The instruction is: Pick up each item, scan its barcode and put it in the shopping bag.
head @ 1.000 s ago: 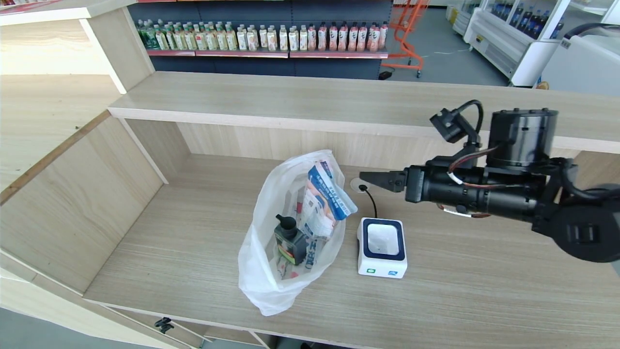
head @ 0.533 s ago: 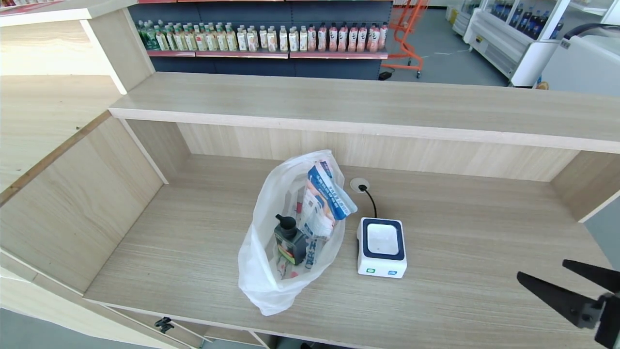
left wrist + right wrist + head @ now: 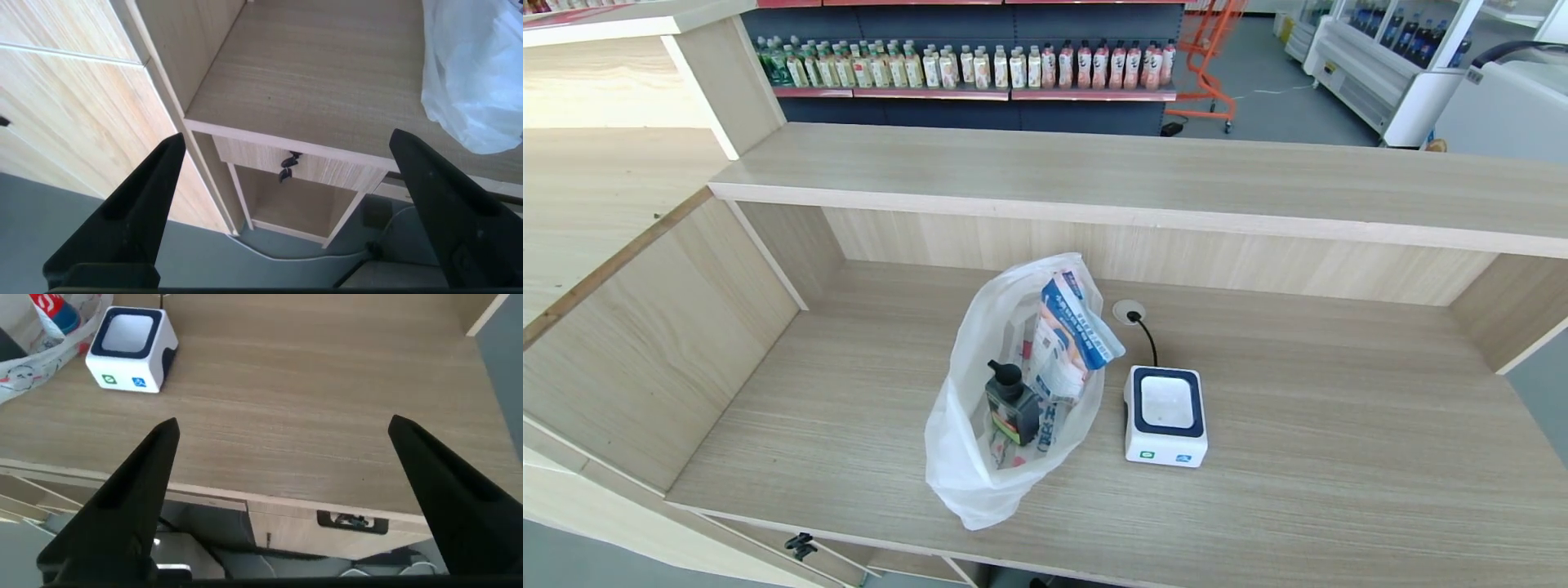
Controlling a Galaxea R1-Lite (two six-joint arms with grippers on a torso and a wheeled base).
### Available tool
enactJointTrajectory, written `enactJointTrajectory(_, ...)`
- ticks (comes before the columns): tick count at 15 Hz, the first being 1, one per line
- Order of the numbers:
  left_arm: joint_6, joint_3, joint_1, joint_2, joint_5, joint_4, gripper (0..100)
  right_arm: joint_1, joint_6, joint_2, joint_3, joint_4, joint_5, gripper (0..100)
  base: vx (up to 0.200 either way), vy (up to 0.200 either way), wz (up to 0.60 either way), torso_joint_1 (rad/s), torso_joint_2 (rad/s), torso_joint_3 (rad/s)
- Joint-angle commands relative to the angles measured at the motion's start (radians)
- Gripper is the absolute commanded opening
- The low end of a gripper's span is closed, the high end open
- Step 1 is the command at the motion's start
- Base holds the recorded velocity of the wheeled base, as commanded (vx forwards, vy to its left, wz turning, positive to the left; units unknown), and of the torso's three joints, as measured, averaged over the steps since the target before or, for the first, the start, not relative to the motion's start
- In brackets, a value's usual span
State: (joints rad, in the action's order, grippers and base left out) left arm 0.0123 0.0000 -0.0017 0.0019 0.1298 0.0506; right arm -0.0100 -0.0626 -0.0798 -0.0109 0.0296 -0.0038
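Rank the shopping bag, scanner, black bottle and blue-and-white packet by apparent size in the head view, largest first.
1. shopping bag
2. blue-and-white packet and scanner: look about alike, so not ranked
3. black bottle, partly sunk in the bag

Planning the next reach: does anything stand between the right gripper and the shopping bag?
Yes. The scanner sits on the counter beside the shopping bag, on the side facing the right gripper, whose jaws are open. Nothing else lies between.

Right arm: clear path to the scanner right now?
Probably yes: the right pincer hangs open at the front edge of the counter, with only bare wood between it and the scanner.
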Motion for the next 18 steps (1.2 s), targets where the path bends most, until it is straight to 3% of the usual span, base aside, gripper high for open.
enactJointTrajectory(1, 0.000, 0.000, 0.000, 0.000, 0.001, 0.000, 100, 0.007, 0.015, 0.080, 0.011, -0.017, -0.005, 100, 0.000, 0.000, 0.00, 0.000, 0.00, 0.000)
enactJointTrajectory(4, 0.000, 0.000, 0.000, 0.000, 0.001, 0.000, 100, 0.007, 0.047, 0.080, 0.011, -0.023, -0.010, 100, 0.000, 0.000, 0.00, 0.000, 0.00, 0.000)
enactJointTrajectory(5, 0.000, 0.000, 0.000, 0.000, 0.001, 0.000, 100, 0.007, 0.043, 0.080, 0.011, -0.025, -0.010, 0, 0.000, 0.000, 0.00, 0.000, 0.00, 0.000)
enactJointTrajectory(14, 0.001, 0.000, 0.000, 0.000, 0.001, 0.000, 100, 0.007, 0.043, 0.080, 0.011, -0.025, -0.008, 0, 0.000, 0.000, 0.00, 0.000, 0.00, 0.000)
enactJointTrajectory(18, 0.000, 0.000, 0.000, 0.000, 0.001, 0.000, 100, 0.007, 0.043, 0.080, 0.011, -0.025, -0.008, 0, 0.150, 0.000, 0.00, 0.001, -0.01, 0.003)
